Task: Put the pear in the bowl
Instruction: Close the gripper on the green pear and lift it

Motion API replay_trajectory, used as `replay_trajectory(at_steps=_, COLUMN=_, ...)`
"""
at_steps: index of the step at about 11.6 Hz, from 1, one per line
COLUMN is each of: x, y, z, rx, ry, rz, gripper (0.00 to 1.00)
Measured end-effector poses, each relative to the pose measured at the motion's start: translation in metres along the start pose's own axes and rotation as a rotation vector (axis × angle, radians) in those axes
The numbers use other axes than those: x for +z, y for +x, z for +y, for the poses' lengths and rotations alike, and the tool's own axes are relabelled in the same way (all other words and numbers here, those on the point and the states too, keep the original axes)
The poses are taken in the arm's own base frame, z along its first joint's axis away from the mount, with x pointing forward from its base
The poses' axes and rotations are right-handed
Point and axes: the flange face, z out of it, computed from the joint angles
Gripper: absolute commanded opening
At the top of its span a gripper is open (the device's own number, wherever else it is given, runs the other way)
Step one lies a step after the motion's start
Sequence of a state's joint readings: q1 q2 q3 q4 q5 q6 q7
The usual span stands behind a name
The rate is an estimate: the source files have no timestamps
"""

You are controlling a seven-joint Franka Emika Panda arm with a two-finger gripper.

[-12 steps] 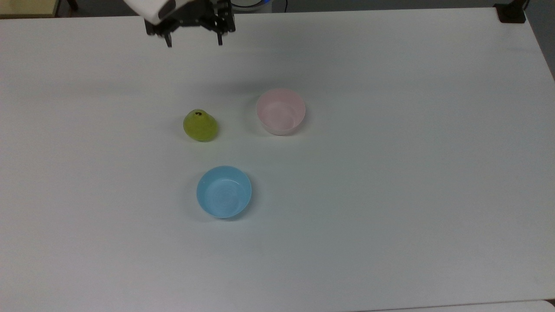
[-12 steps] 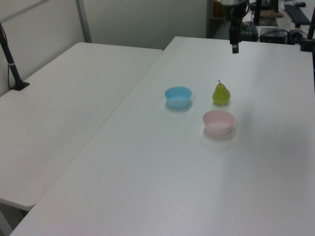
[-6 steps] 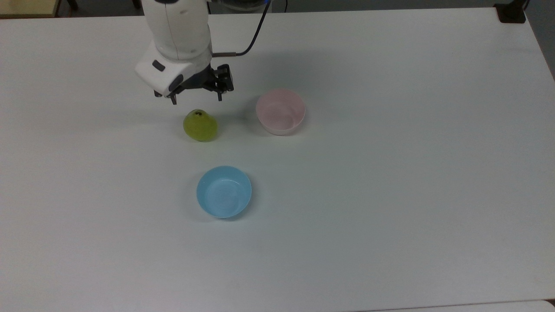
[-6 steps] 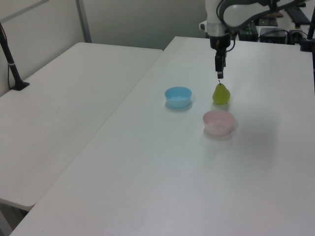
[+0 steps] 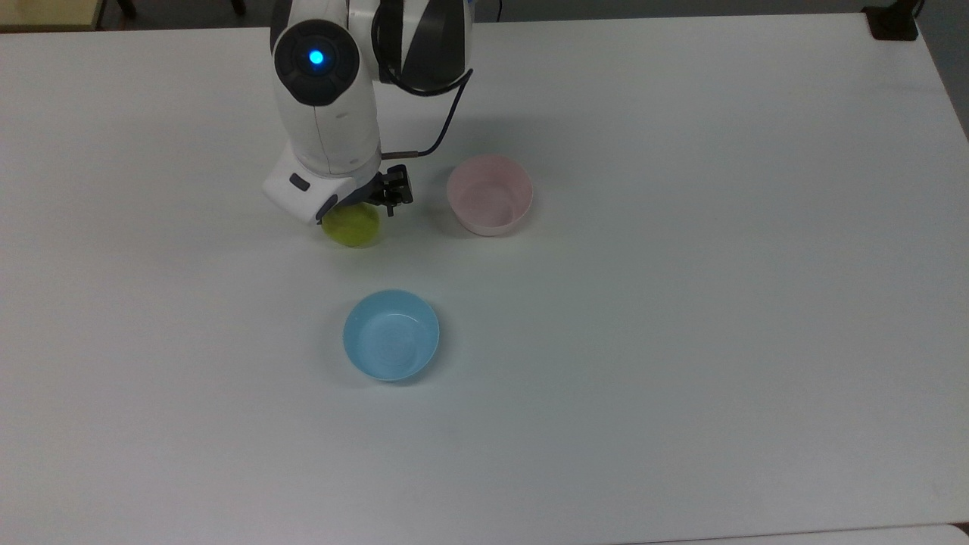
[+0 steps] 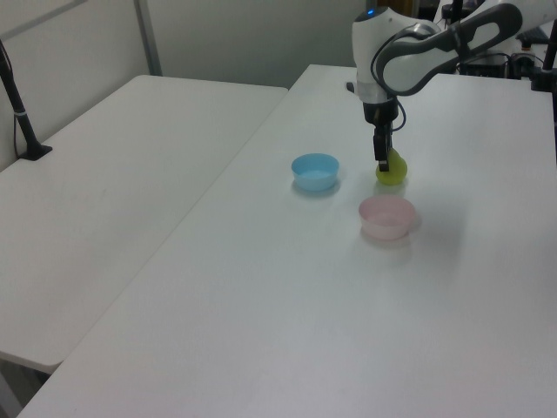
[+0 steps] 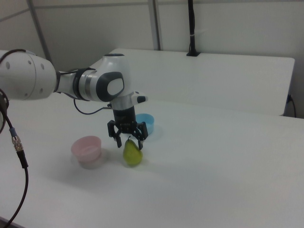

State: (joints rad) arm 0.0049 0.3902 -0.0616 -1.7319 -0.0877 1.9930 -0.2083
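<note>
Gripper (image 7: pixel 128 142) now dropped from upper frame, fingers spread astride pear (image 7: pixel 132 154); grasp next, pink bowl (image 7: pixel 87 149) waiting empty.

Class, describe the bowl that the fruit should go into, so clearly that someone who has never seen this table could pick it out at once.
On the large white table, find the white robot arm's black two-finger gripper poised over a small yellow-green pear. The pale pink round plastic bowl sits on the top view's right of that pear. Its pink colour separates it from the similar light blue bowl.
</note>
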Motion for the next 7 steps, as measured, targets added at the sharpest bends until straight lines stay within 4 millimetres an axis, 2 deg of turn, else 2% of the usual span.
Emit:
replay_trajectory(at_steps=2, x=0.0133, y=-0.0015, z=0.0002, rx=-0.017, ry=-0.024, rz=-0.028, gripper=0.52)
replay_trajectory(at_steps=3, x=0.0132, y=-0.0011, z=-0.0005, rx=-0.023, ry=-0.031, rz=-0.029, gripper=0.39)
replay_trajectory(at_steps=4, x=0.0121, y=-0.001, z=-0.0011, rx=-0.03, ry=-0.035, rz=-0.028, gripper=0.35)
replay_trajectory(at_steps=7, x=0.0104, y=-0.0014, z=0.0007, rx=-0.044, ry=-0.04, rz=-0.026, gripper=0.35)
